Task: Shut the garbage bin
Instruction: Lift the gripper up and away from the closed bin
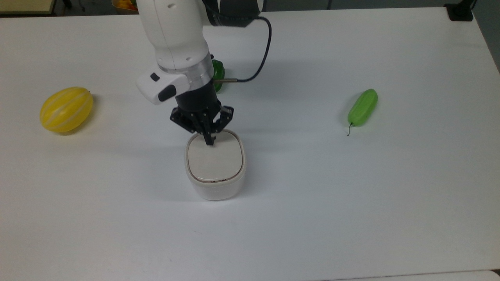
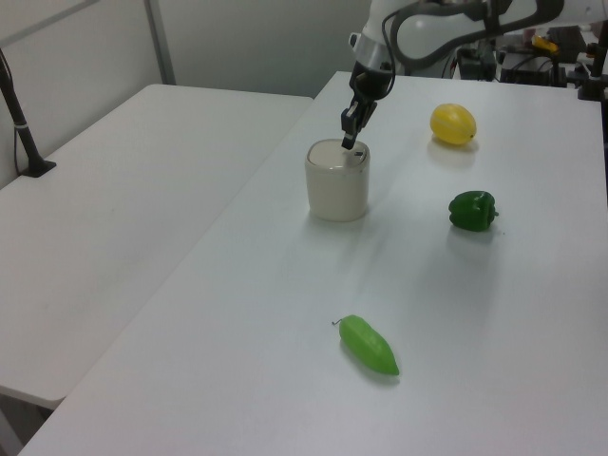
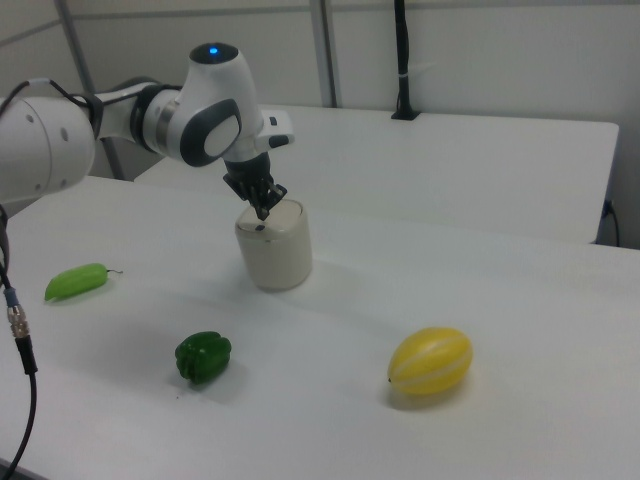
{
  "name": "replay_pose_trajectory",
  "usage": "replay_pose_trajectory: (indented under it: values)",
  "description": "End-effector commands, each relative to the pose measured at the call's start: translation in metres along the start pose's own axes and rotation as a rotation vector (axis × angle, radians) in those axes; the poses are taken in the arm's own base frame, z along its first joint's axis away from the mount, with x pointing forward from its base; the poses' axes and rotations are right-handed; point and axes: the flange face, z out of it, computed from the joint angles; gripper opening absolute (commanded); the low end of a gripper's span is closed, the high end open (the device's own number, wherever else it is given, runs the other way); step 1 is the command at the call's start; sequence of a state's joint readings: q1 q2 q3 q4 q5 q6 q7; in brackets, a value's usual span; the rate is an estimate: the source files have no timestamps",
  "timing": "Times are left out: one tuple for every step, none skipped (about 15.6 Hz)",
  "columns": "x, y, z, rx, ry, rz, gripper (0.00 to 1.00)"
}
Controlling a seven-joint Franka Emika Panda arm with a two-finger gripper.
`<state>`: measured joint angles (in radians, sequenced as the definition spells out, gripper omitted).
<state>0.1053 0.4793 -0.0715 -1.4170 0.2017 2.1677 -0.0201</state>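
Yellow melon (image 1: 66,109) sits far at the top view's left, well apart from everything else & out of the arm's path, so prob just a bystander for this job. Next along, near table centre, is the garbage bin (image 1: 215,183): white plastic body, rounded-square, upright on the white table (image 1: 390,195). Its beige lid (image 1: 215,162) lies flat w/ an even seam all round the rim, so I'd judge it shut or very nearly so. Small black square mark shows near the lid's edge in the left view.

Gripper (image 1: 209,140) hangs over the lid's rear edge, the side nearest the arm, fingers pressed together into one narrow black tip & holding nothing. Makes sense: a closed tip works as a poker for pushing a hinged lid down, no grasp needed. Whether the tip touches the lid or sits just above it, can't tell; the left view hints at a slight gap.

Behind the wrist, a green bell pepper (image 1: 217,74) is partly hidden by the arm; clear in the right view, in front of the bin. Further right, a green cucumber-like veg (image 1: 363,107) lies alone, well apart from the bin.

Task looks essentially done, only clearing the arm left.
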Motion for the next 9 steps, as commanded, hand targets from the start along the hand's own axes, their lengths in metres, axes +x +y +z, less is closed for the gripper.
replay_pose_trajectory:
  values:
    - [-0.025, -0.002, -0.049, 0.007, -0.142, 0.009, 0.00]
    - [-0.031, -0.001, -0.061, -0.002, -0.175, 0.004, 0.00]
    - [-0.037, 0.004, -0.072, -0.010, -0.208, 0.007, 0.00]
    - [-0.045, 0.008, -0.081, -0.015, -0.246, 0.012, 0.02]
    - [-0.051, 0.012, -0.091, -0.022, -0.279, 0.015, 0.06]
    - [-0.059, 0.018, -0.099, -0.034, -0.310, 0.018, 0.09]
    - [-0.067, 0.022, -0.106, -0.047, -0.332, 0.020, 0.11]
    - [-0.076, 0.025, -0.112, -0.061, -0.338, 0.020, 0.15]
    - [-0.088, 0.025, -0.119, -0.069, -0.343, 0.016, 0.20]
